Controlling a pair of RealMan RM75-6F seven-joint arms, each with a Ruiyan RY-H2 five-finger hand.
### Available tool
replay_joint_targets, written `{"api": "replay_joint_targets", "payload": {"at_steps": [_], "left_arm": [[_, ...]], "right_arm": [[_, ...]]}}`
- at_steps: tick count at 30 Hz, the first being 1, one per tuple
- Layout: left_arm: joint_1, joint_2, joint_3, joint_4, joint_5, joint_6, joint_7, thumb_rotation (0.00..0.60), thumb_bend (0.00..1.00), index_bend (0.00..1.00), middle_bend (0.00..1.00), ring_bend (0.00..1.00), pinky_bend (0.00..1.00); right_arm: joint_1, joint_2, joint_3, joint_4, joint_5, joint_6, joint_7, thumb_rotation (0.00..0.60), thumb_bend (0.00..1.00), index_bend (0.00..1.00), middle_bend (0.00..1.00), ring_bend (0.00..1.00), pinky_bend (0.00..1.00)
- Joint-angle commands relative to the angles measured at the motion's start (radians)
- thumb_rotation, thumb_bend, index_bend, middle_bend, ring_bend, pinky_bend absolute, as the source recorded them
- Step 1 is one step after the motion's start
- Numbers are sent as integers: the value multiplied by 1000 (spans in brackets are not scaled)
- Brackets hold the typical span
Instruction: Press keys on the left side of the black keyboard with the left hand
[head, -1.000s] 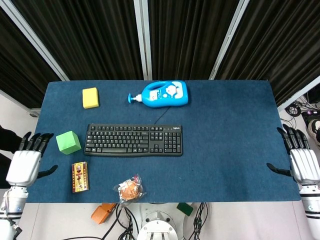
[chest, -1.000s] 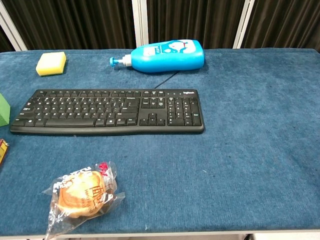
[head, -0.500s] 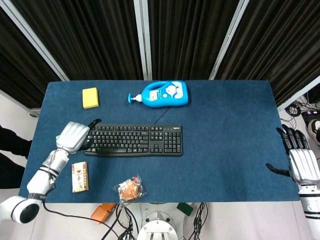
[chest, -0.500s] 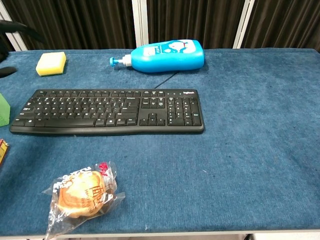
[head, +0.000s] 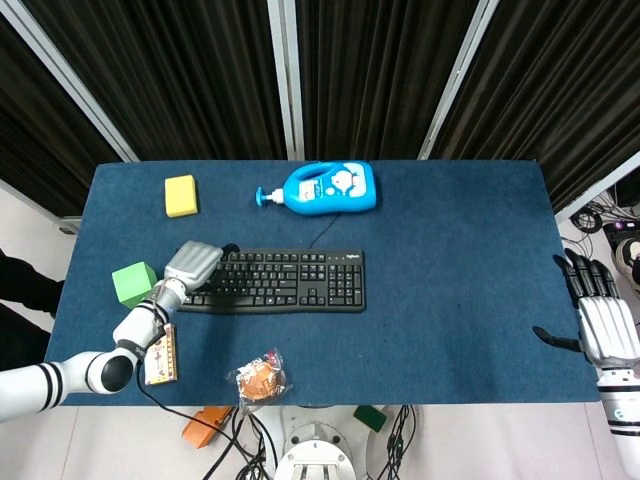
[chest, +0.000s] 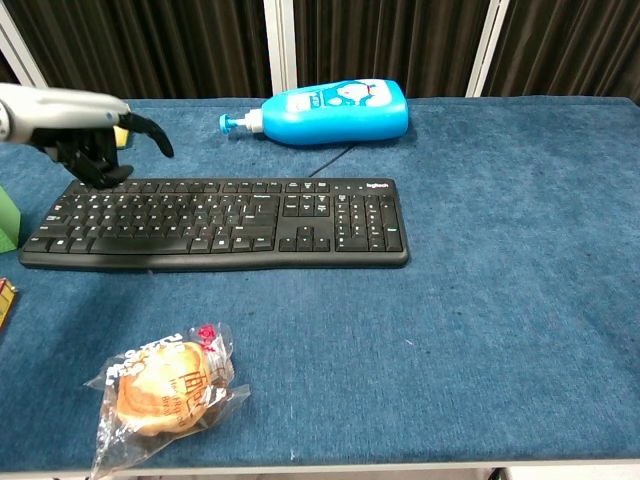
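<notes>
One hand is at work: the left hand (head: 194, 264), fingers curled down and holding nothing, hangs over the left end of the black keyboard (head: 272, 281) mid-table. I think pressing comes next, straight down.

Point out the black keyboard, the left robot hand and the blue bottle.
black keyboard (chest: 300, 215): chest view, on the keys near its middle.
left robot hand (head: 193, 265): head view, on the back of the hand.
blue bottle (chest: 335, 110): chest view, on its body.

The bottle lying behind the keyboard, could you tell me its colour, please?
The bottle is bright blue with a white label; the chest view shows it best.
</notes>
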Motion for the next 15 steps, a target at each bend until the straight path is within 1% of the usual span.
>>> {"api": "replay_joint_targets", "payload": {"at_steps": [1,10,15], "left_arm": [[-22,-20,21,17,-31,3,9,600,601,203,947,972,939],[-58,-37,73,-1,-70,35,37,600,600,203,946,972,938],[-75,-49,92,2,-91,43,43,600,601,203,947,972,939]], "right_arm": [[1,0,0,0,1,-1,-1,600,147,0,0,0,0],[4,-3,2,2,10,-9,-4,600,147,0,0,0,0],[4,-3,2,2,14,-11,-6,600,147,0,0,0,0]]}}
